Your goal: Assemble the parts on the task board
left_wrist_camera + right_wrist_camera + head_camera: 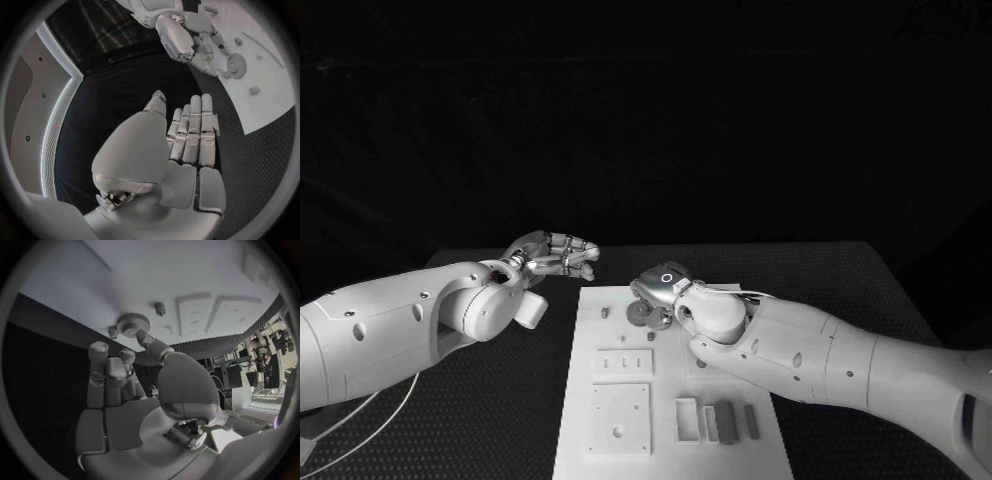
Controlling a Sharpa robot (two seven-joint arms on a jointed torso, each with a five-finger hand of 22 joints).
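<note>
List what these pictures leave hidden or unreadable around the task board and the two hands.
- Head view: the right hand and its arm cover part of the task board; the gear shows only partly.
- Right wrist view: whether a fingertip touches the gear cannot be told.
- Small pegs are too tiny to identify.

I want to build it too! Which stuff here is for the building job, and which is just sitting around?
For the job: task board, gear, small peg, grey bars, right hand reaching at the gear.

Just there: black table, left hand off the board, fingers partly curled, holding nothing.
</note>
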